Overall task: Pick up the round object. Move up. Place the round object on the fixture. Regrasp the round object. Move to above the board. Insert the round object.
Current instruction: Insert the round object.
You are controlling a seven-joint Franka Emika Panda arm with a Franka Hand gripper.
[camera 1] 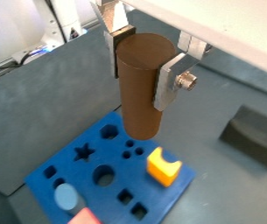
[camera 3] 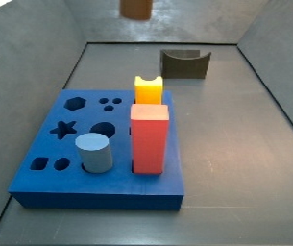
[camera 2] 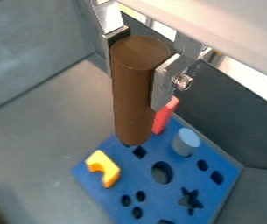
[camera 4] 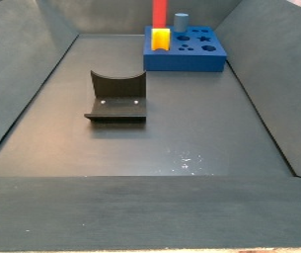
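The round object, a reddish-brown cylinder peg [camera 1: 138, 101], hangs upright in my gripper [camera 1: 142, 74], which is shut on its upper part; both wrist views show it [camera 2: 129, 101]. It hangs well above the blue board [camera 1: 53, 175], over a spot between the yellow piece and the large round hole. In a side view only the peg's lower end [camera 3: 134, 9] shows at the top edge, and the gripper is out of frame. The board's large round hole [camera 1: 104, 178] is open. The dark fixture [camera 3: 184, 63] stands empty on the floor behind the board, and also shows in a side view [camera 4: 115, 96].
On the board [camera 3: 59, 183] stand a tall red block [camera 3: 149, 139], a yellow piece [camera 3: 149, 90] and a light-blue cylinder [camera 3: 93, 153]. Grey walls enclose the floor on all sides.
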